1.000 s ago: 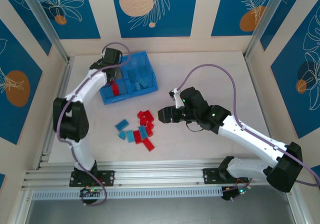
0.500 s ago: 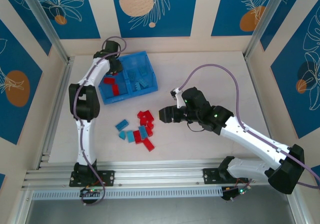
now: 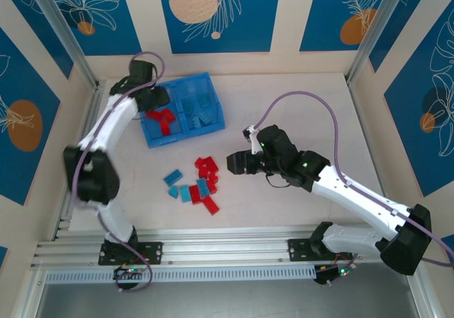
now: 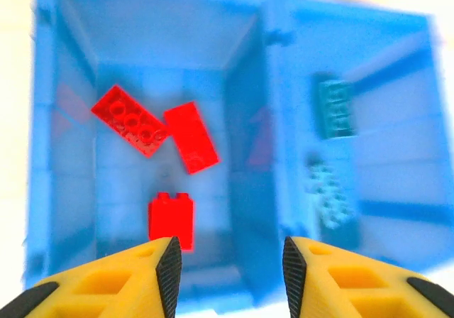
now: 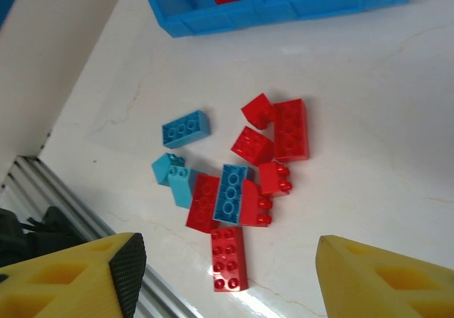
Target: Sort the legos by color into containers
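From above: the left gripper (image 3: 150,103) hangs above the left end of the blue bin (image 3: 183,138). Just ahead of it, red legos (image 3: 162,117) lie in the nearer compartment. Light blue legos (image 3: 199,111) sit in the compartment beyond the divider. The right gripper (image 3: 231,163) hovers over the table (image 3: 305,112), its nose pointing at the loose pile (image 3: 202,184) just ahead of it.

Left wrist now: the yellow fingers (image 4: 167,272) stand apart, nothing between them. Ahead and to their left are three red bricks in one compartment. Ahead and to the right, past the divider wall (image 4: 245,130), lie two teal-blue bricks (image 4: 336,108), blurred.

Right wrist: the fingertips (image 5: 85,279) are spread wide and hold nothing. Straight ahead between them lies a single red brick (image 5: 229,259). Beyond it is the mixed red and blue cluster, and further ahead the bin's near wall.
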Action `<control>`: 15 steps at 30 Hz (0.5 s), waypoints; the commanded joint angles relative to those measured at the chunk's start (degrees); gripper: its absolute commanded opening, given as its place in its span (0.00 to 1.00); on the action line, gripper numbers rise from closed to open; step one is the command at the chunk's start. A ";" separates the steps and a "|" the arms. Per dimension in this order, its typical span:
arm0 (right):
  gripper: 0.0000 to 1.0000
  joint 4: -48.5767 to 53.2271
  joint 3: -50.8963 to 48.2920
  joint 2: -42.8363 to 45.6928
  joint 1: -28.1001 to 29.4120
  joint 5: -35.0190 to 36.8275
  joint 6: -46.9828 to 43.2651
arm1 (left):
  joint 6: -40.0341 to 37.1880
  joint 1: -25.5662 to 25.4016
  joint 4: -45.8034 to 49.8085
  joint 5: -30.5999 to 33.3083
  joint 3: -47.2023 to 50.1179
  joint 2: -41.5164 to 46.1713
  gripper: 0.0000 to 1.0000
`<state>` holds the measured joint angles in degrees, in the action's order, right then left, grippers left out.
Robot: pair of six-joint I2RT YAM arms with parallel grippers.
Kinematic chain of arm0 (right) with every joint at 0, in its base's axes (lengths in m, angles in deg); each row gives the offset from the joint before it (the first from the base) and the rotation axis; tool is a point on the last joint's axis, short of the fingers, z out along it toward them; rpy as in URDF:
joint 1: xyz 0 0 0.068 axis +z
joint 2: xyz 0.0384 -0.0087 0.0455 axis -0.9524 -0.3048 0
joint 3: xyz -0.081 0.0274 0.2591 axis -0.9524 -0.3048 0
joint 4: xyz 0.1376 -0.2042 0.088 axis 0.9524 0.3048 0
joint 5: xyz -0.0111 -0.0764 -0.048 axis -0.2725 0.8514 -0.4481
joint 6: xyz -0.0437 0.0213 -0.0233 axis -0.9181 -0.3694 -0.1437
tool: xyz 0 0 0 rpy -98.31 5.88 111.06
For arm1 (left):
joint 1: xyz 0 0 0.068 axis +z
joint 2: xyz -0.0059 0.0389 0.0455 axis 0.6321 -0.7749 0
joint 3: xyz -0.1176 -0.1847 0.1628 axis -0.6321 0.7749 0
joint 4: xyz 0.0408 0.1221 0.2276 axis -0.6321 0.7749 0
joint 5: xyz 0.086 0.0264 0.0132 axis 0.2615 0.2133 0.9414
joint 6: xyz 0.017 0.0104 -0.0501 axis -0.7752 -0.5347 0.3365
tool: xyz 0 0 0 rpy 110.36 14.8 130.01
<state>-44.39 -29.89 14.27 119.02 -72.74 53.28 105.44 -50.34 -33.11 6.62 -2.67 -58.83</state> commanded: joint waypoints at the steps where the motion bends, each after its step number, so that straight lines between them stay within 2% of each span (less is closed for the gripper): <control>1: 0.67 1.14 -0.49 -3.04 1.40 3.60 -3.08 | -2.80 -7.41 -4.97 -2.41 9.25 16.50 0.44; 4: 0.67 0.59 0.96 -7.57 2.19 3.48 -5.80 | -10.12 -16.16 -3.75 -0.70 17.61 27.93 0.43; 7: 0.67 0.67 4.09 -14.02 2.70 2.82 -7.57 | -15.59 -21.03 1.00 -2.94 22.76 36.17 0.43; 12: 0.67 1.46 11.08 -26.91 3.72 2.69 -9.30 | -24.22 -23.37 11.22 -7.47 27.23 47.15 0.42; 15: 0.66 1.29 14.84 -33.73 4.30 5.01 -9.35 | -28.32 -23.36 14.97 -7.04 29.64 52.54 0.44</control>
<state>-43.51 -18.19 -15.72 122.58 -69.74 45.70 84.18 -73.12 -24.50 1.31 25.61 -10.42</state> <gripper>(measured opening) 0.663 0.431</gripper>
